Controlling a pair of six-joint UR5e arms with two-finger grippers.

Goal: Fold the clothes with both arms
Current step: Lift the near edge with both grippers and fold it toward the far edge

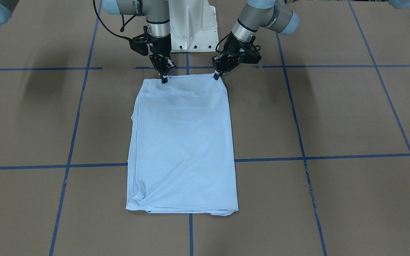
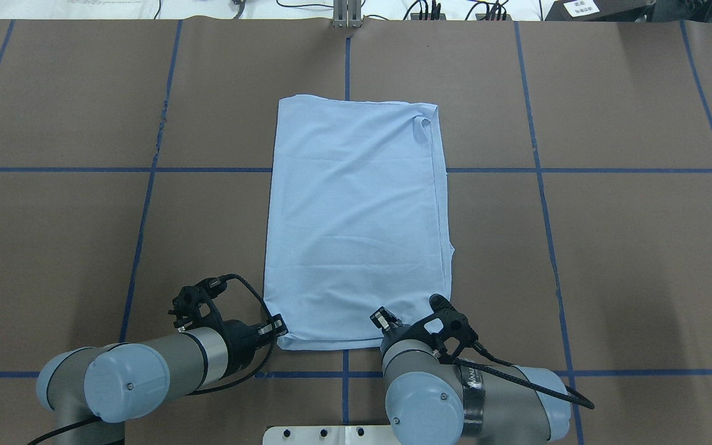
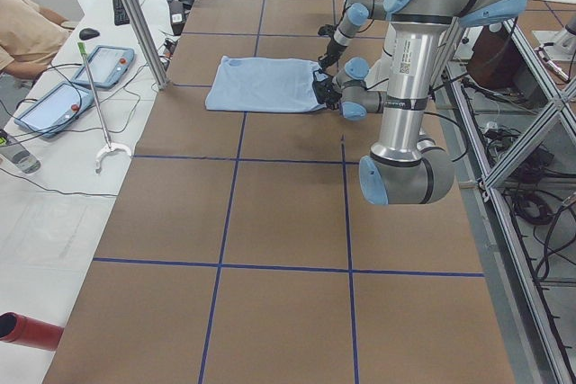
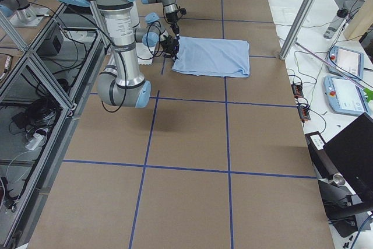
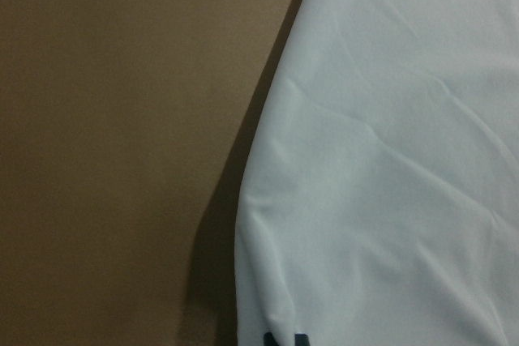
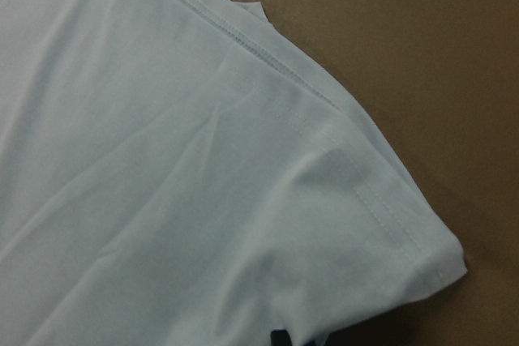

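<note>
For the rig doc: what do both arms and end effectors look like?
Left arm and right arm: silver-grey tubes, light blue joint caps, black cables looped outside. Left end effector and right end effector: black, two thin fingers.

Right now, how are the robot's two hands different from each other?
The left gripper slants in toward the T-shirt from the side; the right gripper slants almost as much. The left gripper is at a smooth corner with no stitching showing; the right gripper is at a corner with a stitched hem. Both are black, two-fingered, and pinch the shirt edge nearest the robot.
</note>
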